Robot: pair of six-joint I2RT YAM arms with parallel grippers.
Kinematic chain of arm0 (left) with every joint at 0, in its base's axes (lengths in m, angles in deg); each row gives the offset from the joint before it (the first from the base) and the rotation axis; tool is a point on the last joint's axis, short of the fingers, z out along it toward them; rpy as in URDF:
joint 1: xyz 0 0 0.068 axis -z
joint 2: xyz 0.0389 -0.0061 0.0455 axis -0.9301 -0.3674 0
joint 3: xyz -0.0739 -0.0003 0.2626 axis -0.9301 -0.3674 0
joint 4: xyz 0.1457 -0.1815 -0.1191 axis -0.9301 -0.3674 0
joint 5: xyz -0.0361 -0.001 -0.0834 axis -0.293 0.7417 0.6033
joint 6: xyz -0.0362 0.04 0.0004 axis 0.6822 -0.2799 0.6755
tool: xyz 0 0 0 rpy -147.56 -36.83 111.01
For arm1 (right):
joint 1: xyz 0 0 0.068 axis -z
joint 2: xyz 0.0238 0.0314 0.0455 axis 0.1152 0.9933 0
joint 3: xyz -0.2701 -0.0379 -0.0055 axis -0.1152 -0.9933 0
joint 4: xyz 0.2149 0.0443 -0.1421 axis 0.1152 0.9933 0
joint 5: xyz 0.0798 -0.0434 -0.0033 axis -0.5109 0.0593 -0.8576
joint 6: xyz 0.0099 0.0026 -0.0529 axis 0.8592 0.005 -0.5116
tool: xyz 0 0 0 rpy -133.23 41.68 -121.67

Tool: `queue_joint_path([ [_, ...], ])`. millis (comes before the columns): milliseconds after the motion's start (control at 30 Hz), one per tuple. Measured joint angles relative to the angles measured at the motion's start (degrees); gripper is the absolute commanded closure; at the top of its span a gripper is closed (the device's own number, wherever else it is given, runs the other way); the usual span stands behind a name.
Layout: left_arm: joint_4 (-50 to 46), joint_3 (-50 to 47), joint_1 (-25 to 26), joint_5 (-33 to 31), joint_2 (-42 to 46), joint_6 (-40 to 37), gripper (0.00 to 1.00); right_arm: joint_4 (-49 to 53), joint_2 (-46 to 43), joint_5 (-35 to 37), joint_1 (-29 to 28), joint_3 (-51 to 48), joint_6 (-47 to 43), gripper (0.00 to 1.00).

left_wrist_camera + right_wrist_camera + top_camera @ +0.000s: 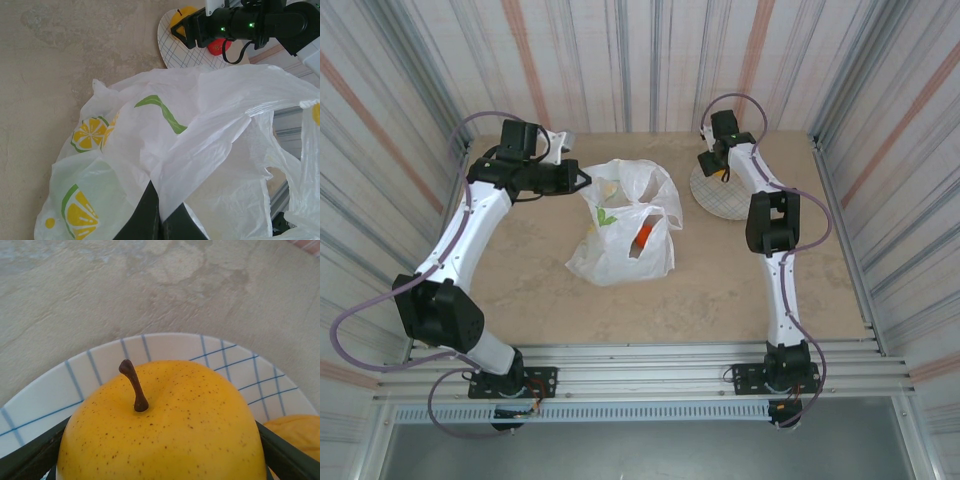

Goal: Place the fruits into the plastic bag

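The plastic bag lies crumpled mid-table, white with lemon prints, and an orange fruit shows through it. My left gripper is at the bag's far left edge. In the left wrist view it is shut on a fold of the bag. My right gripper is down over the checked plate. Its fingers press both sides of a yellow speckled fruit with a brown stem, resting on the plate. A red fruit lies beside it.
Another yellow-orange fruit sits on the plate at the right of the held one. Striped walls close in the table on three sides. Bare tabletop stretches in front of the bag.
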Motion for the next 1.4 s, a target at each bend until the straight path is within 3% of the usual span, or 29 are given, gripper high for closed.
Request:
queue_joint_path([
  [267, 0.31, -0.74, 0.0, 0.81, 0.17, 0.63, 1.0, -3.34, -17.29, -4.96, -0.72, -20.83, 7.32, 0.41],
  [633, 0.92, -0.94, 0.07, 0.98, 0.42, 1.25, 1.0, -14.4, -65.26, -20.31, -1.84, -66.6, 25.33, 0.45],
  [833, 1.18, -1.4, 0.85, 1.53, 0.42, 1.27, 1.0, -16.09, -84.76, -28.13, -8.15, -77.83, 31.89, 0.45],
  [1000, 1.57, -1.46, 1.62, 2.99, 0.42, 1.57, 1.0, -17.51, -89.22, -30.03, -14.53, -79.06, 34.45, 0.46],
  [1400, 3.28, -1.77, 2.36, 5.6, 0.42, 2.75, 1.0, -22.47, -82.71, -29.11, -23.02, -80.98, 36.76, 0.45],
])
